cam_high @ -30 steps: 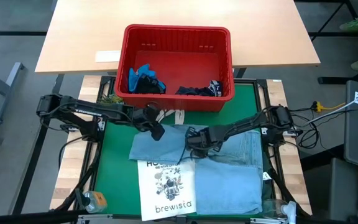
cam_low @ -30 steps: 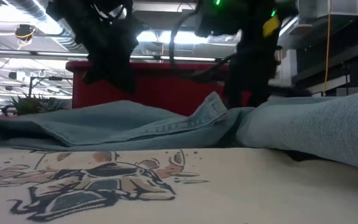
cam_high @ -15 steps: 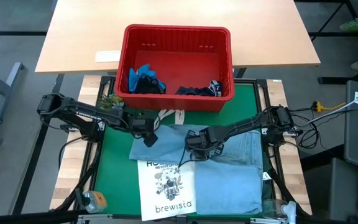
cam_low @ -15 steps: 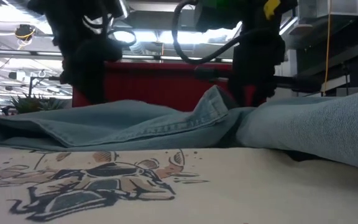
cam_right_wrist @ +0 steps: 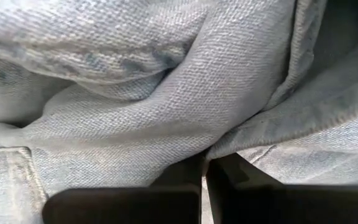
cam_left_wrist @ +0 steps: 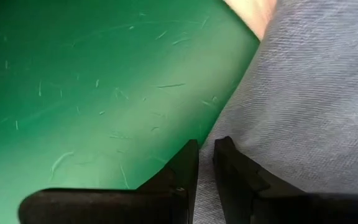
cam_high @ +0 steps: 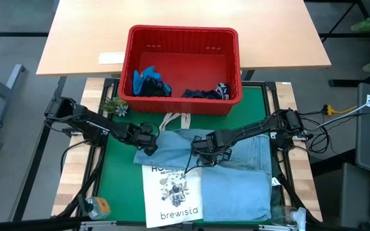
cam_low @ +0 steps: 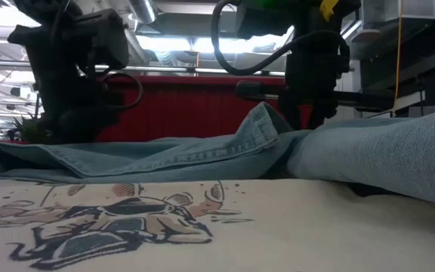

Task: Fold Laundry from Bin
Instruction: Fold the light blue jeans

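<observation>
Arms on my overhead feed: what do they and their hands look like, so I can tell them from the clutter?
Both arms are black and slim, jointed, with loose black cables looped along them. The left hand and right hand end in two flat, dark, tapered fingers. In the low view the right arm carries a green light and a yellow tag.

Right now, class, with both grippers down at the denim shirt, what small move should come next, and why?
Probably lift the denim shirt: the right gripper is shut, pinching a fold mid-shirt, and the left gripper is nearly closed at its left edge, so both seem ready to raise it.
</observation>
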{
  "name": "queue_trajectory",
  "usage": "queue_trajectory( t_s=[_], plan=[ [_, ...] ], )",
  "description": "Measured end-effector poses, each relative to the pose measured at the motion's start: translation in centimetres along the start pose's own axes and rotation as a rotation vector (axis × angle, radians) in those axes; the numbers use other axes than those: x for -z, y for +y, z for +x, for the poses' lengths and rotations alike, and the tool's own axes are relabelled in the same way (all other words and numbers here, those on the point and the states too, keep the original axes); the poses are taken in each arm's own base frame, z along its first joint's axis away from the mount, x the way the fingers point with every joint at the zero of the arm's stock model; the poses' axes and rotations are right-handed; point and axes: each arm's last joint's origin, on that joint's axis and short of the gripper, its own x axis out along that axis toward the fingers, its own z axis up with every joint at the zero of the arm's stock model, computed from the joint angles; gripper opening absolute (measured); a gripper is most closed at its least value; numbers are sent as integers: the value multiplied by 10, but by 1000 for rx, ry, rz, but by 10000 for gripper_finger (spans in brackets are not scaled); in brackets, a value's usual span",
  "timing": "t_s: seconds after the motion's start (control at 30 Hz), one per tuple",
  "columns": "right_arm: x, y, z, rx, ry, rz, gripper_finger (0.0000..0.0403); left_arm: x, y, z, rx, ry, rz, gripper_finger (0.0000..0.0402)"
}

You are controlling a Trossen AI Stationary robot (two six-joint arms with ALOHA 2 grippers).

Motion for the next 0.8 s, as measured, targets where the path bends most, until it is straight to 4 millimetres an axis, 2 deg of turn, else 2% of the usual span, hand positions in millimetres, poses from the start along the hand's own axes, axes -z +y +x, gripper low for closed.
queue_trajectory(
  t_s=[0.2, 0.5, 0.67, 0.8],
  plan=[
    [0, 0, 0, 7, 3, 0, 3, -3, 0, -7, 9, 3, -52, 48],
    [0, -1, 0, 13, -1, 0, 3, -30, -18, -44, 166, -93, -81, 24],
    [-1, -2, 0, 19, -4, 1, 3, -40, -25, -50, 191, -204, -30, 23],
    [-1, -2, 0, 20, -4, 1, 3, -48, -29, -53, 203, -309, 60, 38]
  ],
)
